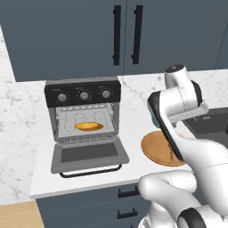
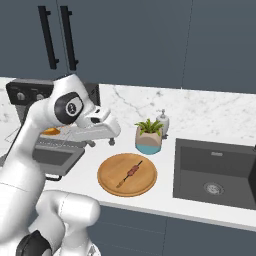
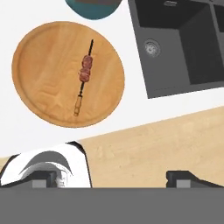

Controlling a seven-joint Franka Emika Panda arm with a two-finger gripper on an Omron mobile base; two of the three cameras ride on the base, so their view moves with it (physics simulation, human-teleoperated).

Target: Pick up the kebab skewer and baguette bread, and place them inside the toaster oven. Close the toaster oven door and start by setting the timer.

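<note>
The kebab skewer [image 3: 86, 70] lies across the round wooden plate [image 3: 48, 74], its meat chunks near the middle; the right base view shows the skewer [image 2: 131, 172] on the plate [image 2: 112, 175] as well. My gripper [image 2: 102, 143] hangs open and empty above the counter, in front of the plate, pointing down; its fingertips [image 3: 179, 177] stand wide apart. The baguette bread [image 1: 89, 126] rests on the wire rack inside the toaster oven [image 1: 82, 93]. The toaster oven door [image 1: 89, 153] is dropped open flat.
A potted plant [image 2: 148, 136] and a soap dispenser [image 2: 162, 122] stand behind the plate. A dark sink [image 2: 215, 172] lies to the right. Upper cabinets [image 1: 116, 35] hang above the oven. Wooden floor [image 3: 166, 140] shows past the counter edge.
</note>
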